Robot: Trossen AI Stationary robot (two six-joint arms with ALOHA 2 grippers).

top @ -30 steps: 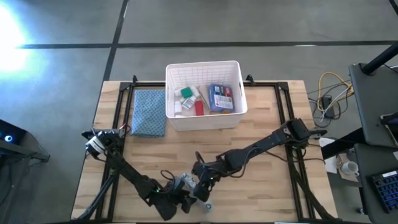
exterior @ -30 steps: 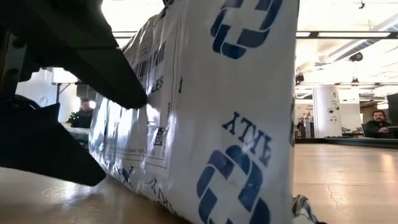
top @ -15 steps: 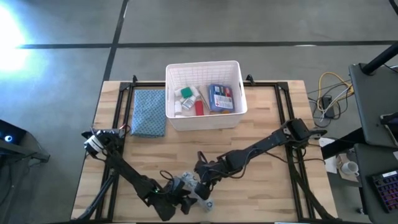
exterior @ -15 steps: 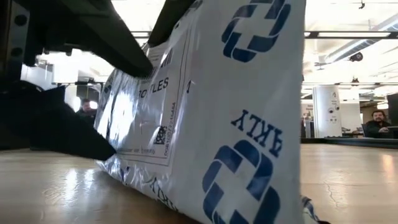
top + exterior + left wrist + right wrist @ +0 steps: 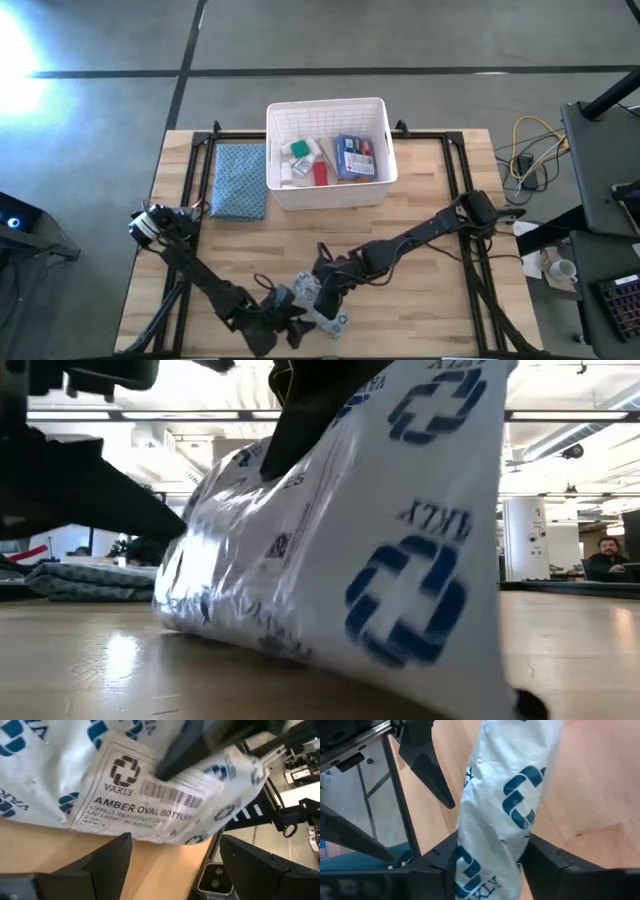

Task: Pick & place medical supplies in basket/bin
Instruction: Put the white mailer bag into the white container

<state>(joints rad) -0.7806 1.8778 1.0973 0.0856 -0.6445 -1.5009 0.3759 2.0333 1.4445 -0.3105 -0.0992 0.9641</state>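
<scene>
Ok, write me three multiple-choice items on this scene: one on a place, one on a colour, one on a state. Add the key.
1. Where is the white packet?
A. in the bin
B. on the floor
C. at the front edge of the table

2. What colour is the cloth?
A. red
B. blue
C. yellow

3. How is the right tool?
A. open, far from the packet
B. shut on the packet
C. out of view

Key:
1 C, the high view shows it at the front edge.
2 B, it is blue and patterned.
3 B, the right wrist view shows its fingers against the packet's sides.
</scene>
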